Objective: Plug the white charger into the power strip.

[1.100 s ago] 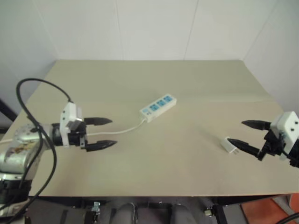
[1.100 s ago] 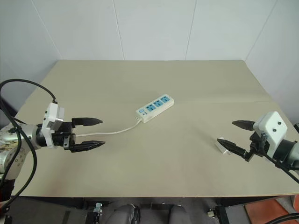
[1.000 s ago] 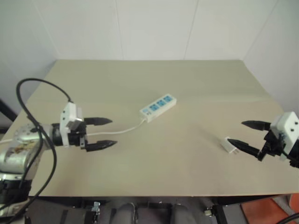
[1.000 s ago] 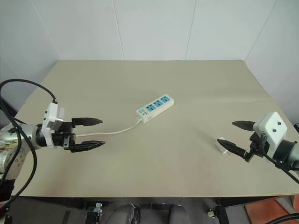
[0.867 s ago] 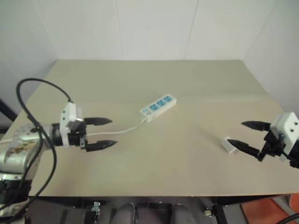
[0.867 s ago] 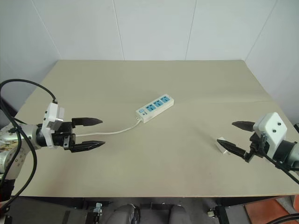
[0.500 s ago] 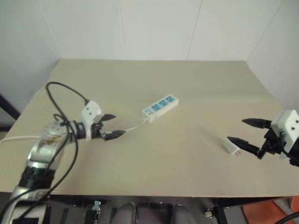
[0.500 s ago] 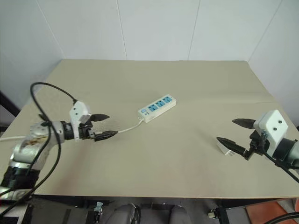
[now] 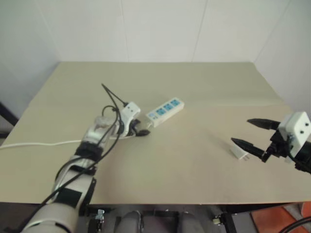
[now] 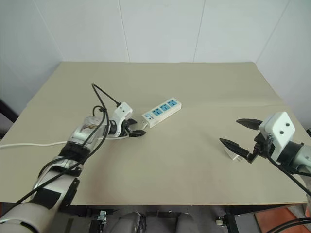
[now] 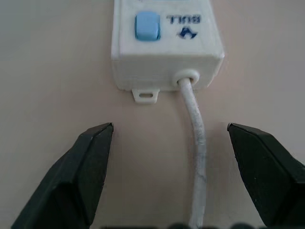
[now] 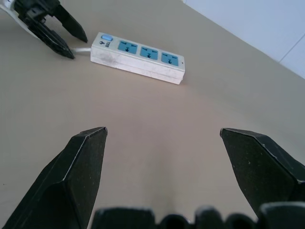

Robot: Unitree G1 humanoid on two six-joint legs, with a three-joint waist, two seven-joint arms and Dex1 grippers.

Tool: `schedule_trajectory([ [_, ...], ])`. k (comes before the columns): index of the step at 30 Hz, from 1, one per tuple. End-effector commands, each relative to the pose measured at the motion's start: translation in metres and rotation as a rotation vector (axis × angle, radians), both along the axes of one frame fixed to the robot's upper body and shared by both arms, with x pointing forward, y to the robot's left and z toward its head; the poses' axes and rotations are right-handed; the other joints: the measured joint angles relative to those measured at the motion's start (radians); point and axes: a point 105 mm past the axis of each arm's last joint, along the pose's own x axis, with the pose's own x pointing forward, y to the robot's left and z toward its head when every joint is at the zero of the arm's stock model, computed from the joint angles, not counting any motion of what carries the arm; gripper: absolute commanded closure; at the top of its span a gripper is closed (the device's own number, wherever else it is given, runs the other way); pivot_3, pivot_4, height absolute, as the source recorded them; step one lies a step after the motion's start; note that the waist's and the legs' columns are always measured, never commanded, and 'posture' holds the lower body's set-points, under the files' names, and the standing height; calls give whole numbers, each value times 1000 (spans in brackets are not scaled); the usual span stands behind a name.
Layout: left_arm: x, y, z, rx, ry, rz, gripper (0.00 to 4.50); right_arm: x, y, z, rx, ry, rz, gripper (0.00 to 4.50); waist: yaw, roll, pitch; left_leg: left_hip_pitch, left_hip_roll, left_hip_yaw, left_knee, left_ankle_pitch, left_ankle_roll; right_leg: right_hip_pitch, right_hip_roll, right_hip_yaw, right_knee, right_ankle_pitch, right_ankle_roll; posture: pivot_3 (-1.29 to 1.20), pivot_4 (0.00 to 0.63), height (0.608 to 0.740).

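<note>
Left hand point(image 11: 169, 167), fingers spread, straddles the thin white cord point(image 11: 198, 143) at the long white power strip's point(image 10: 161, 112) switch end to steady it, while my open right hand point(image 10: 235, 134) must next grasp the small white boxy charger point(image 9: 239, 151).

left gripper point(image 11: 169, 143) open, right gripper point(image 10: 234, 133) open wide

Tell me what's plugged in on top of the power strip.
Nothing: the power strip shows three blue sockets, all empty, plus its blue switch. The white charger lies on the table.
</note>
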Motion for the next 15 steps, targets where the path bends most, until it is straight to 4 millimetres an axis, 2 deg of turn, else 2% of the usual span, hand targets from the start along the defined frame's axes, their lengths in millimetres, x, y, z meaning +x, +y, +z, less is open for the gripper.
schedule_trajectory([
  [1,4,1,-3,26,-5,8,1524,-5,3,9,7,-38,3,0,2,0,0,0,0,0,0,0,0,0,0,0,0,0,0,0,150,740],
  [10,-8,-3,-3,-1,-9,-73,4480,-4,4,7,13,-31,4,0,3,0,0,0,0,0,0,0,0,0,0,0,0,0,0,0,150,740],
  [13,-37,-3,3,-40,-34,-252,4480,-4,4,7,14,-29,7,0,-5,1,0,0,0,0,0,0,0,0,0,1,0,0,0,0,150,740],
  [15,-67,7,0,-10,-65,-408,4480,-5,4,6,15,-24,7,0,-12,1,0,0,2,0,-1,0,0,-1,0,1,0,0,0,0,150,740],
])
